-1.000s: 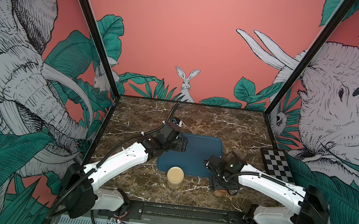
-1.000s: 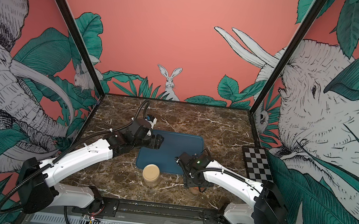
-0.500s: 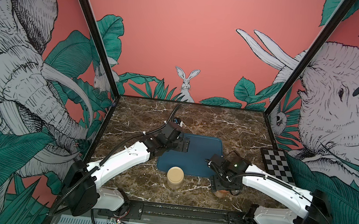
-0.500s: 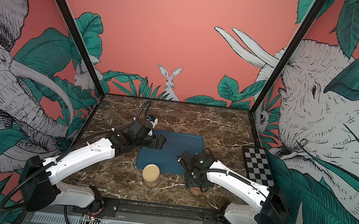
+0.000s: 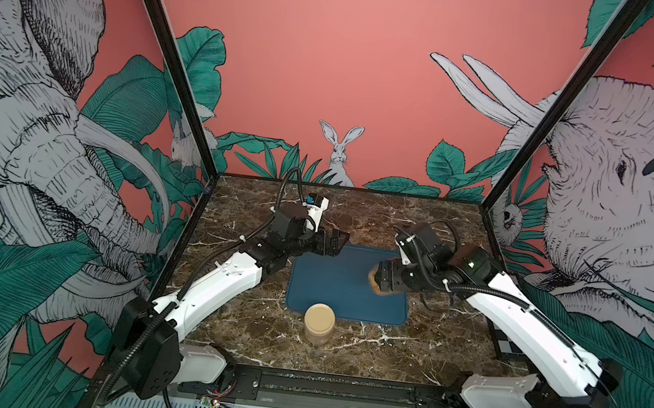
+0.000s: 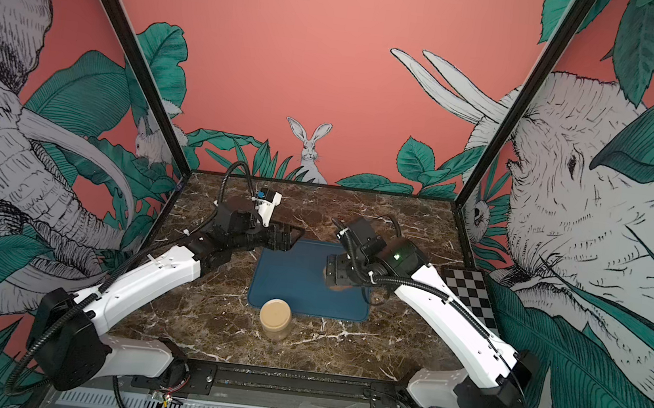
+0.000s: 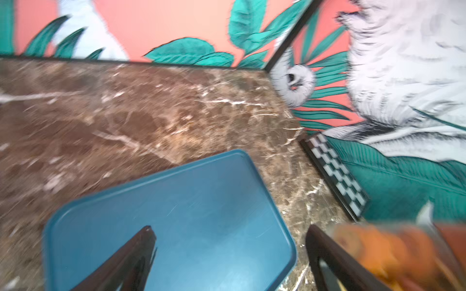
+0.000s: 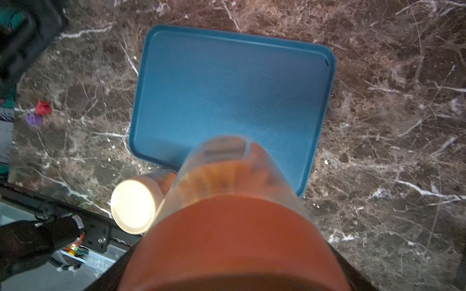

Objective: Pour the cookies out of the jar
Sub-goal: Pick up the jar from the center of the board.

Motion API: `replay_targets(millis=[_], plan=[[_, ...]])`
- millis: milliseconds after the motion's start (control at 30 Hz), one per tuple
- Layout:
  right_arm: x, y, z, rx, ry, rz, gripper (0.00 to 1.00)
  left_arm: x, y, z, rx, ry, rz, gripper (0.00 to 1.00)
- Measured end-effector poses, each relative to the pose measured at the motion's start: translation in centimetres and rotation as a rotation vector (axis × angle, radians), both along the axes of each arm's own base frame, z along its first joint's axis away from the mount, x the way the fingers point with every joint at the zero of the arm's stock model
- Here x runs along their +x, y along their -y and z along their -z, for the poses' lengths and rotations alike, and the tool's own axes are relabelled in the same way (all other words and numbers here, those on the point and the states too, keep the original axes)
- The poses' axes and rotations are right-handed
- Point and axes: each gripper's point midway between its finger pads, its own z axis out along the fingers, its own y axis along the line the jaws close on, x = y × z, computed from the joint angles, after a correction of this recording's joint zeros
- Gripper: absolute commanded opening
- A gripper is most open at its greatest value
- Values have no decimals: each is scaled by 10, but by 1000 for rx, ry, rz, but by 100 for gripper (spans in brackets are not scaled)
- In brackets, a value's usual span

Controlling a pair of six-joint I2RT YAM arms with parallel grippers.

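While aloft, one cookie jar (image 8: 227,166); below, one tray (image 8: 227,75)

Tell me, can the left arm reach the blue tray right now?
Probably yes. The left gripper hangs open above the far corner of the tray with nothing underneath it. The right gripper holds the cookie jar over the opposite side, well apart.

Both top views are looking down from high at the front toward the back wall, covering the whole table (image 5: 378,210). Left wrist is looking low across the tray (image 7: 201,201) toward the checkerboard (image 7: 335,173). Right wrist is looking down past the jar (image 8: 227,171), close. All are sharing the tray.
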Motion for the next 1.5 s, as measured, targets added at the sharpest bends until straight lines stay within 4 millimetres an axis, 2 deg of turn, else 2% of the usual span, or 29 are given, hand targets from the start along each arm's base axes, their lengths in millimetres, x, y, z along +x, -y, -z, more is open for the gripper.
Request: replay_targets(millis=[67,200,300,433,567,867,1000,1100,1167,1233,1500], plan=[[19,-5,-5,30,-11,11,0,-11,11,-1,-28,36,92,95],[39,-15,-14,107,-28,-3,0,-35,24,-1,-51,124,241,99],[40,-18,-18,156,-51,-35,0,-54,32,2,-10,227,322,100],[31,-29,-26,221,-84,-105,0,-82,53,0,25,352,440,99],[21,-37,-26,258,-129,-159,0,-76,61,0,42,426,442,99],[20,-56,-27,367,-165,-212,0,-73,64,9,51,495,457,99],[19,-66,-26,429,-188,-229,0,-74,63,12,48,501,459,94],[23,-71,-21,462,-198,-217,0,-75,61,21,55,488,459,83],[25,-72,-18,476,-204,-208,0,-76,60,24,55,479,457,62],[27,-74,-16,488,-202,-203,0,-75,59,25,54,470,449,46],[36,-79,-12,557,-161,-171,0,-67,57,27,44,414,386,8]])
